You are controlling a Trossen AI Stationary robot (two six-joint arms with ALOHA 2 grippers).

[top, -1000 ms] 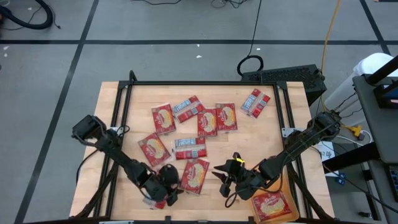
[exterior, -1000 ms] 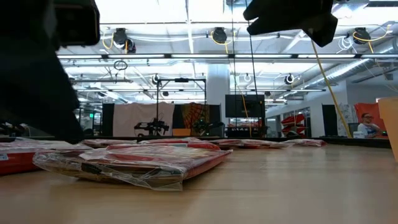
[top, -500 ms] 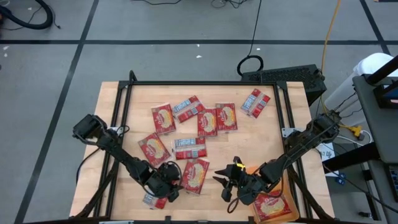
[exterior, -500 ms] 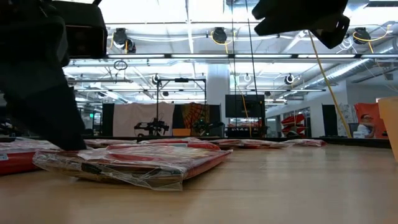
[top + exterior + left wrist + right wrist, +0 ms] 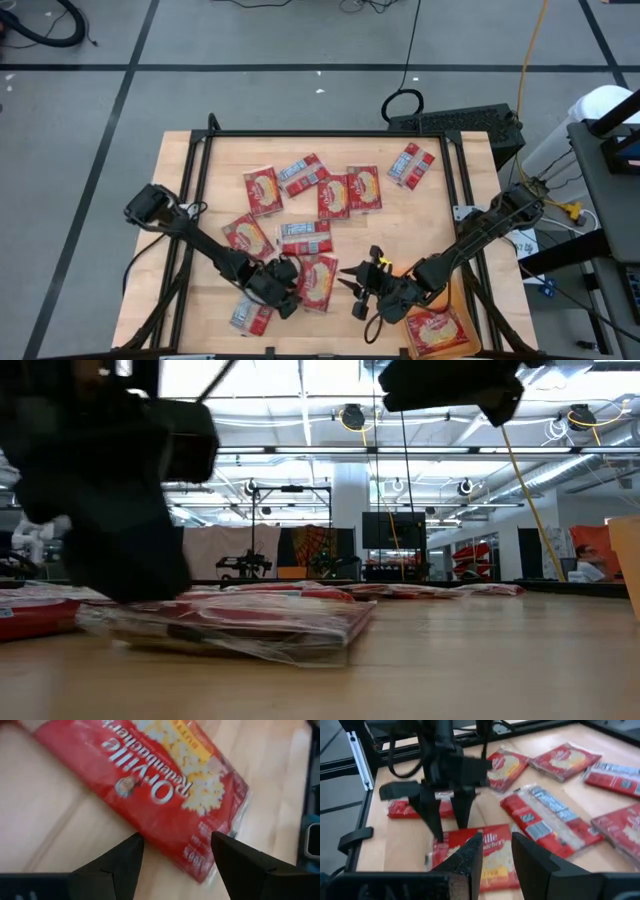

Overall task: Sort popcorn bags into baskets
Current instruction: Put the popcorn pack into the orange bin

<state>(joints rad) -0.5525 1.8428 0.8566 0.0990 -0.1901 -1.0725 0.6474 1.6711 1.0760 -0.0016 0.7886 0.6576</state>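
A wooden bench seen from above, with two dark robot arms reaching in from the left and right sides. At the far left near edge, one popcorn bag lies alone by the bench's front edge. Just right of it, the left gripper is low over the bench, its fingers spread apart and grasping nothing; their tips stand at the left edge of a red bag with a yellow-cream picture, which lies flat on the wood. In the left wrist view this same bag fills the space just ahead of the open fingers.

Farther back, a loose cluster of bags is spread across the middle of the bench, some showing the yellow picture and some a grey-white panel. One more bag lies apart near the far right corner.

Right of the centre bag, the right gripper hovers above the bench, pointing left toward the left gripper. Its fingers stand a little apart and hold nothing.

At the near right corner sits the orange basket, with one bag lying flat inside it, picture side up.
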